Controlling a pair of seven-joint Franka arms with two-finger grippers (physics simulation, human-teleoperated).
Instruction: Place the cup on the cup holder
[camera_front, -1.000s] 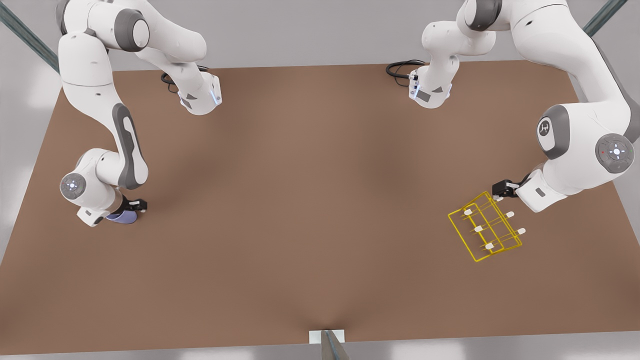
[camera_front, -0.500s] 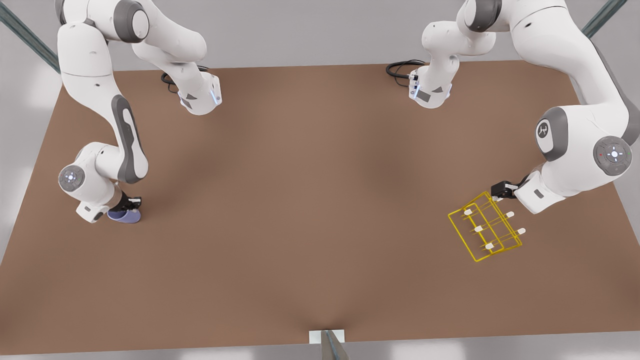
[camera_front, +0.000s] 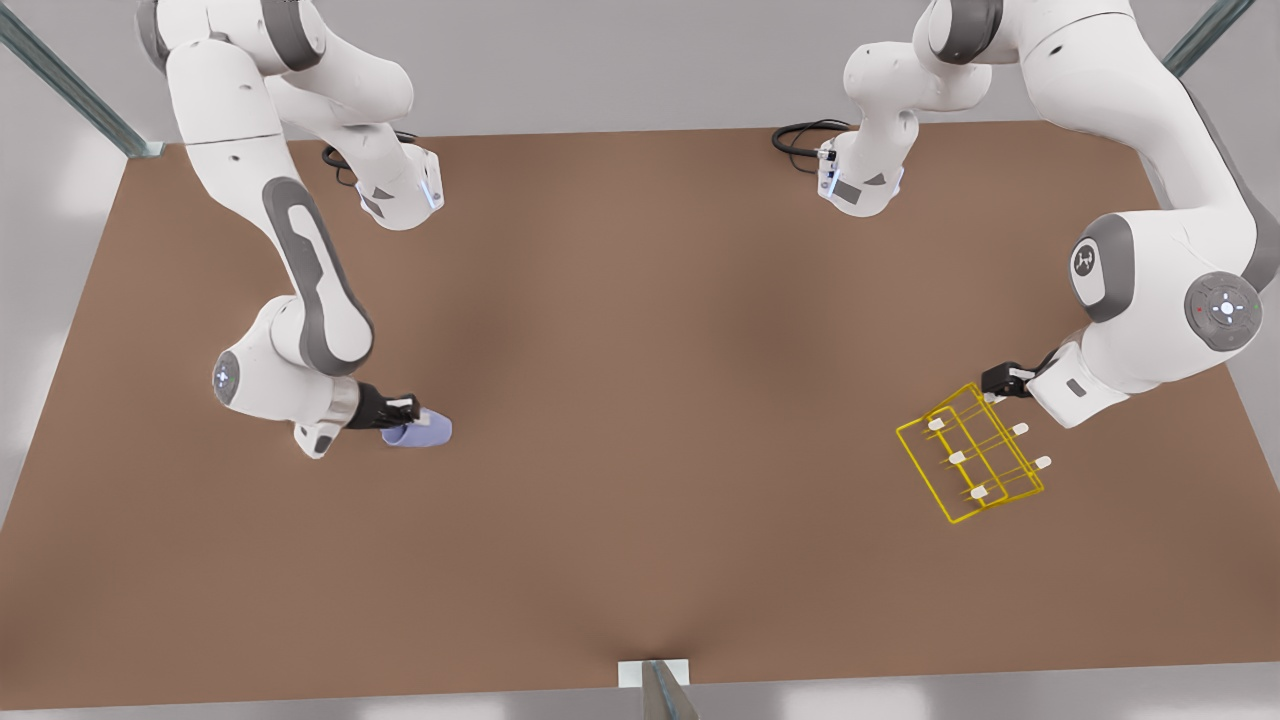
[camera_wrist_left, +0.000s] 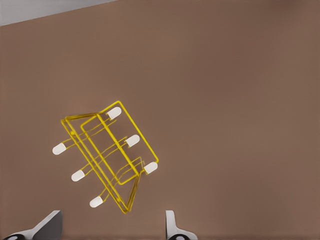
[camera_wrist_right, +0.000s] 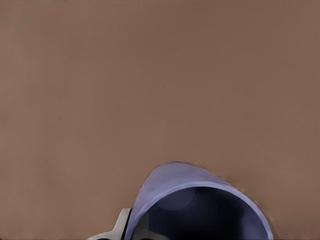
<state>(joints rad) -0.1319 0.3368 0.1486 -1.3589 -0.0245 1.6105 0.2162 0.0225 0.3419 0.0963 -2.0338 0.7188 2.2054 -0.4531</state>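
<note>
The right gripper (camera_front: 405, 410) is on the front view's left side of the brown table (camera_front: 640, 400). It holds the cup (camera_front: 420, 431). The cup is pale blue-purple and lies tipped over, with its side close to the table. I cannot tell if it touches the table. In the right wrist view the cup (camera_wrist_right: 200, 205) is very close, and you can look into its open mouth. 1 grey finger (camera_wrist_right: 117, 227) sits against the cup's outer wall, so the fingers are closed on the rim.

The left gripper (camera_front: 1000, 385) is on the front view's right side, well apart from the cup. It sits just at the far corner of the holder (camera_front: 970, 455). I cannot tell if it touches the wire. In the left wrist view its 2 fingertips (camera_wrist_left: 47, 227) stand wide apart with nothing between them, so this gripper is open. The holder (camera_wrist_left: 107, 157) is past those tips on the table.

The holder is a yellow wire rack with 6 short pegs that have white tips. It rests on the table, turned at a slant to the table's edges. No cup sits on it.
</note>
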